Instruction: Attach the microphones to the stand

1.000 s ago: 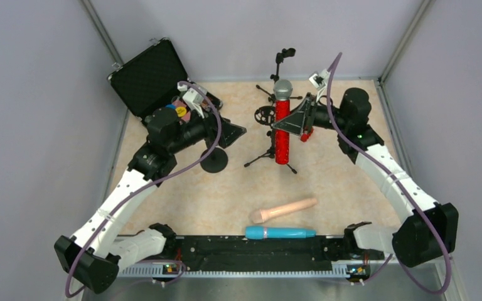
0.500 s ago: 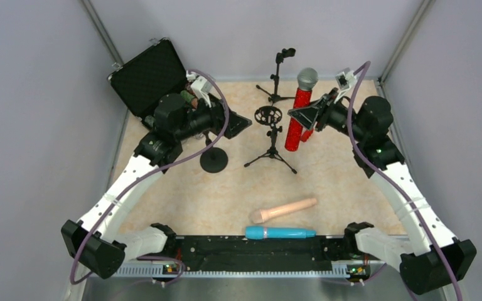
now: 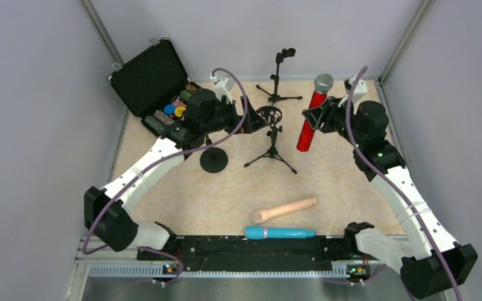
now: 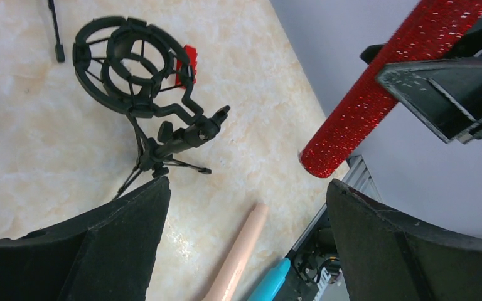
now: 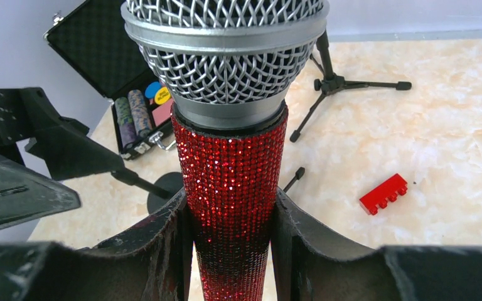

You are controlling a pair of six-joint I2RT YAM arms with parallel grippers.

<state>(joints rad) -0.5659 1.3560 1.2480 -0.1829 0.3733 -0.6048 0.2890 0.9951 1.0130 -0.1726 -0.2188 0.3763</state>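
Note:
My right gripper [image 5: 231,210] is shut on the glittery red microphone [image 5: 232,169], held nearly upright with its silver mesh head up, in the air to the right of the shock-mount stand [image 3: 270,119]. My left gripper [image 3: 253,121] hangs open and empty just left of that stand's ring mount [image 4: 132,63]. The red microphone's lower end [image 4: 376,100] shows in the left wrist view. The beige microphone [image 3: 282,209] and the cyan-blue microphone [image 3: 280,232] lie on the table near the front edge.
A second tripod stand [image 3: 279,75] is at the back. A round-base stand [image 3: 213,160] sits below the left arm. An open black case [image 3: 154,78] with coloured chips is at the back left. A small red block [image 5: 383,193] lies on the table.
The right gripper carried the red microphone rightward away from the shock-mount stand and tilted it upright. The left arm swung right toward the stand and its jaws widened.

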